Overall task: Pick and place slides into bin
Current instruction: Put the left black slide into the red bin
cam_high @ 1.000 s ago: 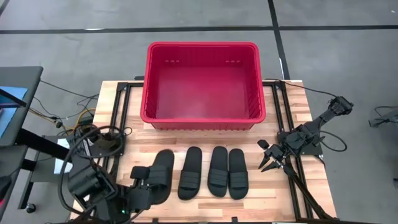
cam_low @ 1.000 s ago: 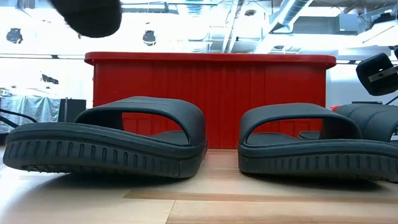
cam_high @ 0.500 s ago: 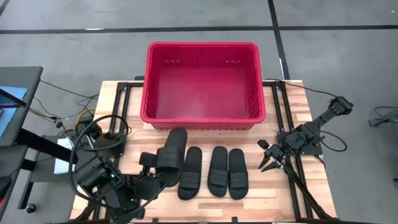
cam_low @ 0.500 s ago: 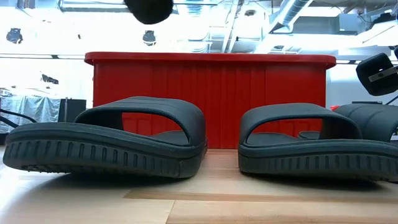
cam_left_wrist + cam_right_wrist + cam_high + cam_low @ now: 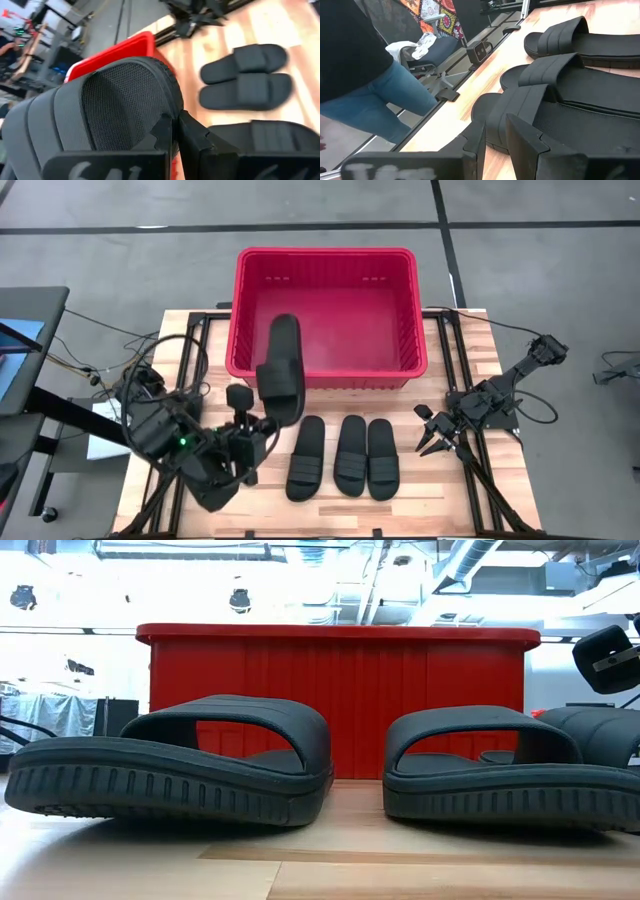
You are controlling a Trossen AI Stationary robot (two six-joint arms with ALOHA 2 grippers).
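At the counter's (image 5: 470, 480) left, one slide (image 5: 281, 370) is held clenched by its toe end in the left claw (image 5: 252, 426), lifted clear of the wood. Its heel end reaches over the near rim of the bin (image 5: 325, 255), which stands at the back of the counter and appears empty. The sandal is carried out from the claw without visible sagging, so it is judged light and fairly stiff, though rubbery enough to give under a pinch. The matte, ribbed surface is judged unlikely to slip.

The three remaining slides (image 5: 342, 456) are laid side by side in front of the bin, soles down, straps up. For these, the sole edge at the heel or the wide strap is judged the best place to be taken hold of.

At the right edge of the counter the right claw (image 5: 436, 441) is parked, released and grasping nothing, near the rightmost sandal.
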